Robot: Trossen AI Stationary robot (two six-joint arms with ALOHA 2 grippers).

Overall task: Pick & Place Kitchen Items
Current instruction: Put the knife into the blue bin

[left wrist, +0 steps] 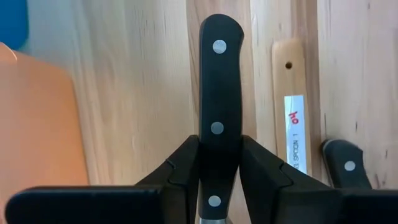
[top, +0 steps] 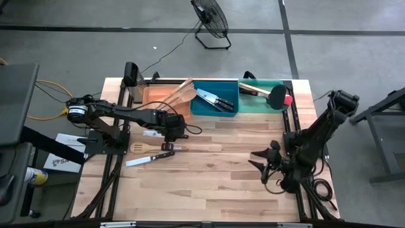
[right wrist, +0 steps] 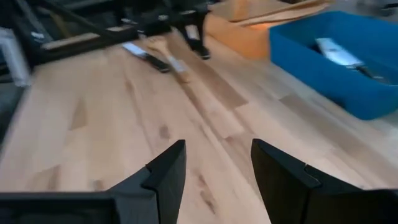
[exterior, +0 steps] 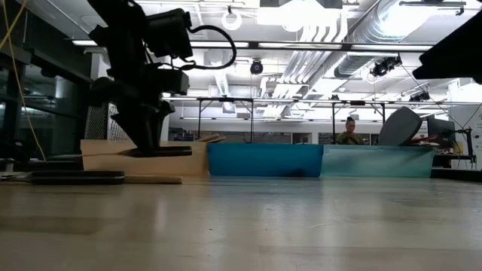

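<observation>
Left gripper (left wrist: pixel 219 163) clenched on black-handled riveted steel knife (left wrist: pixel 219 93), low over wooden table (top: pixel 215 171) beside orange rectangular bin (top: pixel 161 96), likely mid-transfer. Right gripper (right wrist: pixel 217 165) released, idle, well apart.

The left gripper (top: pixel 172 131) is stretched out low over the surface, fingers clamped; the right gripper (top: pixel 259 162) waits folded back, fingers apart.

Left gripper (top: pixel 172 130) hovers beside orange bin (top: pixel 158 95); right gripper (top: pixel 261 159) waits apart.

Knife handle (left wrist: pixel 219 93) — glossy black, steel rivets; table (top: pixel 215 171) — pale wood.
</observation>
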